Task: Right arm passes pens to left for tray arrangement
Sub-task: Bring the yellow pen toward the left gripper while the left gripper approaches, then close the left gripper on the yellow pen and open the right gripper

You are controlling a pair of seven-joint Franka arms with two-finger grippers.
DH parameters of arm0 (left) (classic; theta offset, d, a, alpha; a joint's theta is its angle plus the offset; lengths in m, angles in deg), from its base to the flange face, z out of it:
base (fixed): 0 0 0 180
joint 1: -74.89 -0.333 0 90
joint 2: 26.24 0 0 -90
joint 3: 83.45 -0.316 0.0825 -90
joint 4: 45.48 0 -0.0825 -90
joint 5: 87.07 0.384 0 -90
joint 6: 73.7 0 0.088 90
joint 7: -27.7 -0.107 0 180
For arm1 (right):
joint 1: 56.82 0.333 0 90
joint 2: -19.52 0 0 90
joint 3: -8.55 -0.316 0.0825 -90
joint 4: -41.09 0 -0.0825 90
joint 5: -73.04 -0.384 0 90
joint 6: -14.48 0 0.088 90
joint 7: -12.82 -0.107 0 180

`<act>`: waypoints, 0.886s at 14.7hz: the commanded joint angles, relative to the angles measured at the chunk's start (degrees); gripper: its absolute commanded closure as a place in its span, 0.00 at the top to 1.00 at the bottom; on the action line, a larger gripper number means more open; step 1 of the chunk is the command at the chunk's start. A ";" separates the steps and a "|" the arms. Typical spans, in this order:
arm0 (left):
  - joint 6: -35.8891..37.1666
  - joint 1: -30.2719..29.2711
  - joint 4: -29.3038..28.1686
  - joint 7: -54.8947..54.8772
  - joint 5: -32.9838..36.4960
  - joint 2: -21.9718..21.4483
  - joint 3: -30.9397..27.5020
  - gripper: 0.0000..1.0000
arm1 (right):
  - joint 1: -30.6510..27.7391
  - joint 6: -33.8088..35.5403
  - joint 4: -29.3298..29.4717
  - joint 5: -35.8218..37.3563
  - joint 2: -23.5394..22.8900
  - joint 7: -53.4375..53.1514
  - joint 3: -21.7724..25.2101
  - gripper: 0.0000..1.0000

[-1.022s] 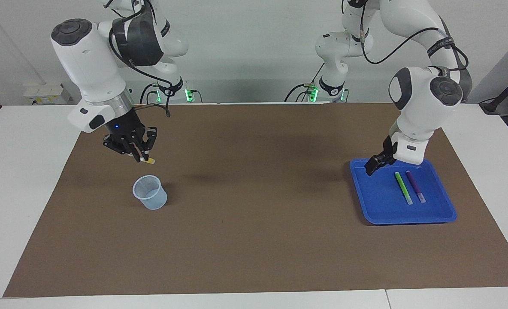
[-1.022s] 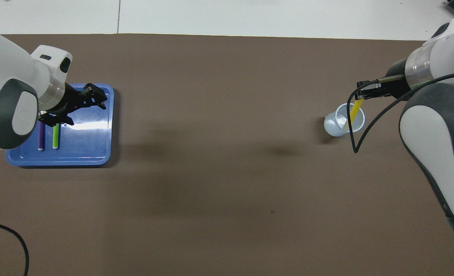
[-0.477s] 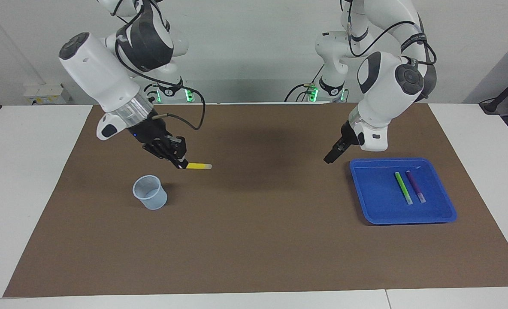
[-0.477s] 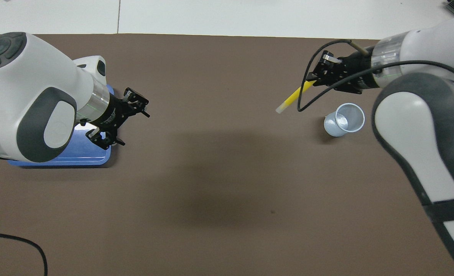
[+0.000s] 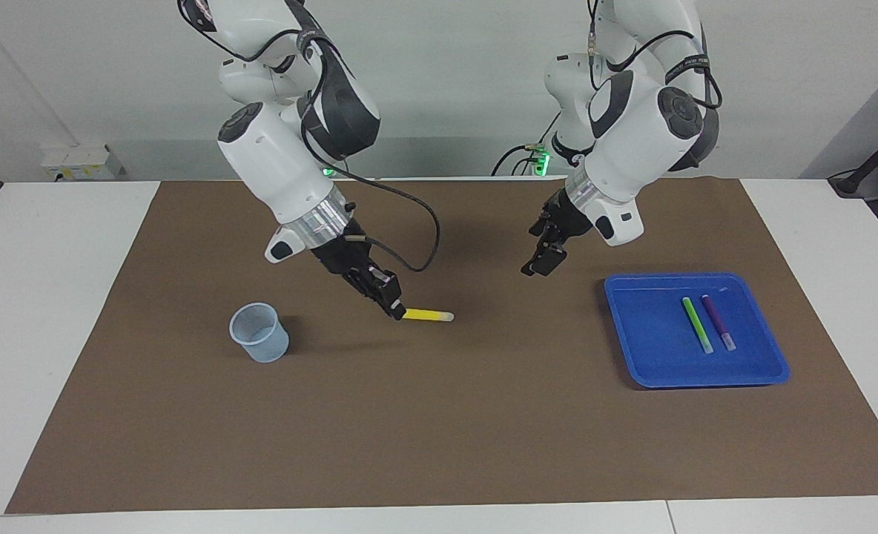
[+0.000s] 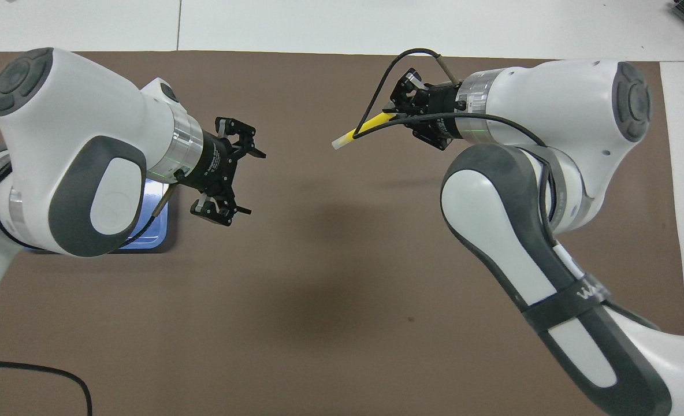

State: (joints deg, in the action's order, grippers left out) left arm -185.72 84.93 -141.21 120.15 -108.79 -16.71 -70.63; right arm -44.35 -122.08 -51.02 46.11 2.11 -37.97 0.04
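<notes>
My right gripper [image 5: 393, 310] [image 6: 389, 118] is shut on one end of the yellow pen [image 5: 428, 315] [image 6: 356, 130], holding it level over the middle of the brown mat. The pen's pale cap points toward the left arm's end. My left gripper [image 5: 539, 265] [image 6: 255, 184] hangs open over the mat between that pen and the blue tray [image 5: 654, 356], a clear gap from the cap. The green pen [image 5: 696, 324] and the purple pen [image 5: 718, 322] lie side by side in the tray. In the overhead view my left arm hides most of the tray [image 6: 160, 222].
A small clear plastic cup [image 5: 259, 332] stands upright on the mat toward the right arm's end, with nothing in it. The brown mat [image 5: 439, 430] covers most of the white table. A black cable [image 6: 59, 375] loops in the air over the mat's edge near the left arm.
My right gripper carried the yellow pen from over the cup toward the mat's middle, turning it level. My left gripper left the tray and swung toward the middle, staying open.
</notes>
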 commanded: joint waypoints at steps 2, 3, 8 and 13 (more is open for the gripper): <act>-15.91 4.62 -1.82 17.73 -1.14 0.58 -0.43 1.00 | 2.38 -7.31 -3.08 -2.08 0.89 -7.82 -0.11 0.11; -19.96 5.24 -3.22 20.46 -1.22 0.58 -0.43 1.00 | 2.99 -7.93 -2.99 -3.65 0.89 -9.84 -0.11 0.11; -28.58 8.75 -6.29 27.08 -0.87 0.75 -0.52 1.00 | 5.63 -12.24 -2.73 -5.69 0.45 -14.33 -0.11 0.11; -39.94 10.00 -9.21 30.85 -1.14 1.28 -0.52 0.90 | 6.25 -13.65 -2.64 -5.69 0.45 -15.83 -0.11 0.11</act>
State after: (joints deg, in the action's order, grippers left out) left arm -222.92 94.65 -149.53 149.09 -108.99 -15.05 -70.43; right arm -38.55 -133.84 -53.02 41.95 2.11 -52.81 0.00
